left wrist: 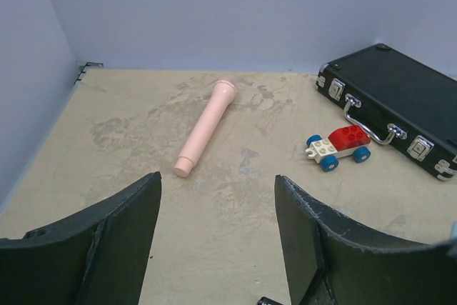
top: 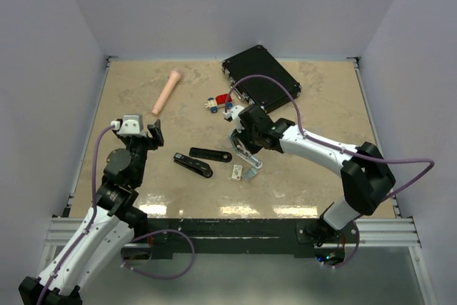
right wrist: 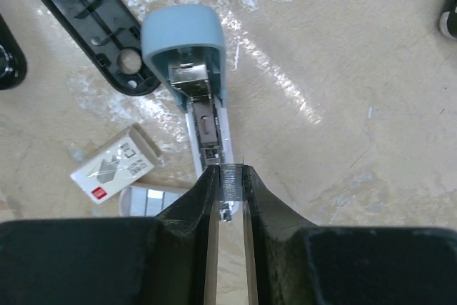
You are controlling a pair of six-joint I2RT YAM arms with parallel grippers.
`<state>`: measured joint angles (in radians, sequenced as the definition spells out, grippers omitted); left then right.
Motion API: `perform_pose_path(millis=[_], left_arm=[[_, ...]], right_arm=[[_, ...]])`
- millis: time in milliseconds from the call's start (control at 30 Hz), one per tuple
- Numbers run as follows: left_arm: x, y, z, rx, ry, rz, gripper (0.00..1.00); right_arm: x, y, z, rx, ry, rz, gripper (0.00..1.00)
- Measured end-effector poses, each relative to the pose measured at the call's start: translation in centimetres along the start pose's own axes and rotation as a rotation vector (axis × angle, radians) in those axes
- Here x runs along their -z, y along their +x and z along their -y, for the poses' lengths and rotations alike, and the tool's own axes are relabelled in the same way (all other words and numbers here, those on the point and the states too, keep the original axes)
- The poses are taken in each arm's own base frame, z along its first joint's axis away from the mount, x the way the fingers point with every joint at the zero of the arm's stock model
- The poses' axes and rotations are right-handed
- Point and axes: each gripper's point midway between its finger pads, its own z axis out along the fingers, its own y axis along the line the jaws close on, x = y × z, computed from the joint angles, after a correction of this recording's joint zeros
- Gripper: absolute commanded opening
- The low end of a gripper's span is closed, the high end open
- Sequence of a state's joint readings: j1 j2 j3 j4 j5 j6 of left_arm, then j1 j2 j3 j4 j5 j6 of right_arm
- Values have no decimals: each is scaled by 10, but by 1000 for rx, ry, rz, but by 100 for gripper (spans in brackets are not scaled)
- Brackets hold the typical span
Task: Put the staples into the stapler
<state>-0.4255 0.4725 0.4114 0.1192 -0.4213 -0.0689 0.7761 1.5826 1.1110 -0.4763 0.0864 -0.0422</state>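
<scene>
Right hand (right wrist: 228,171) pinches the staples (right wrist: 230,187) at the bottom centre of its wrist view, right at the near end of the open stapler (right wrist: 184,30) channel. Left hand (left wrist: 216,185) is spread, holding nothing, over the desk (left wrist: 128,112) at mid-left of the top view.

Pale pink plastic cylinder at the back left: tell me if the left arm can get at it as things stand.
Probably yes. The left gripper stands open and faces the pale pink plastic cylinder, with only bare beige tabletop between them.
</scene>
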Motion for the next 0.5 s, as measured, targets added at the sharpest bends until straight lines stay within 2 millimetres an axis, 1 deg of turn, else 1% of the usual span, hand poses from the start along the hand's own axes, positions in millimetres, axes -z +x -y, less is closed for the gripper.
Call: perform_pose_path(millis=[133, 200, 367, 500], left_arm=[[0, 0, 0, 0, 3, 0, 69], [0, 0, 1, 0, 3, 0, 69], [0, 0, 1, 0, 3, 0, 69], [0, 0, 0, 0, 3, 0, 69]], right_arm=[[-6, 5, 11, 43, -10, 5, 4], [-8, 5, 13, 63, -21, 11, 4], [-14, 8, 9, 100, -55, 4, 4], [-17, 15, 4, 116, -87, -12, 4]])
